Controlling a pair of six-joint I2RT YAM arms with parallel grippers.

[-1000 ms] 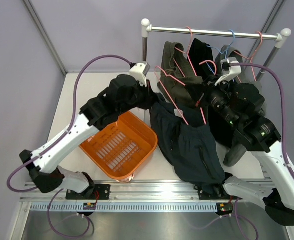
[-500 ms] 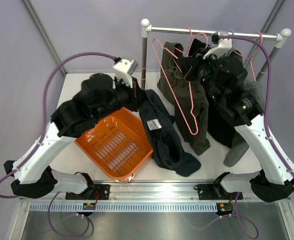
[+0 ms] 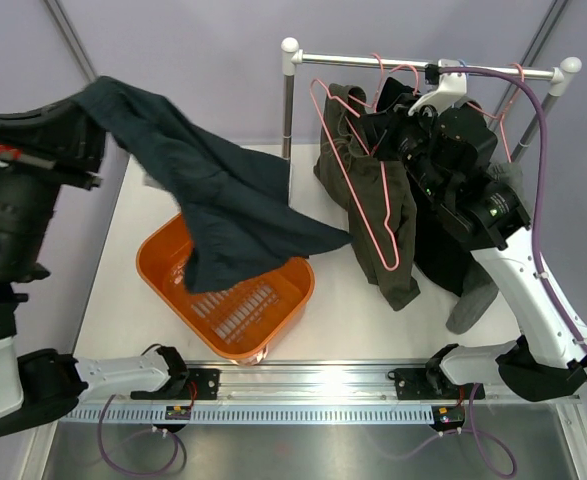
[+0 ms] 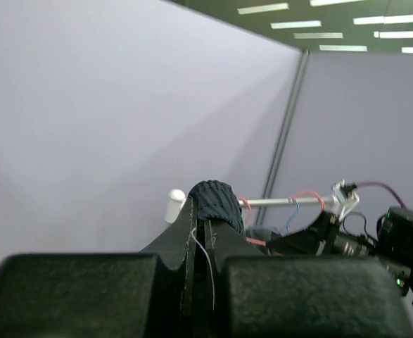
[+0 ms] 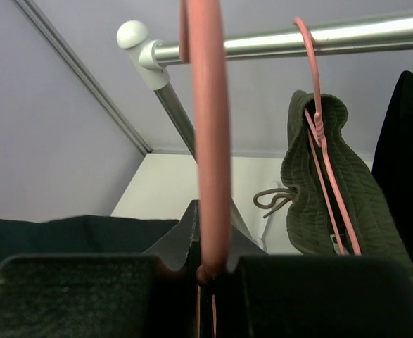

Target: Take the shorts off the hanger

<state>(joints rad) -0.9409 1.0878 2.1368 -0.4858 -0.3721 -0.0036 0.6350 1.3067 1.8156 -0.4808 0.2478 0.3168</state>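
Since the navy shorts (image 3: 228,205) hang clear of any hanger, removing this pair looks done, and the step in hand seems to be carrying it off. They drape from high to the left of the basket (image 3: 235,312) down across it, one end hanging in the air above it. The left claw (image 4: 201,222) is clenched on a fold at their top, so the cloth trails below it. The next move probably calls for lowering over the basket and letting go. Well right of the basket, the right claw (image 5: 207,271) is clamped on a pink hanger (image 5: 207,141) that looks bare; an olive pair (image 3: 351,140) hangs beside it, not yet taken.
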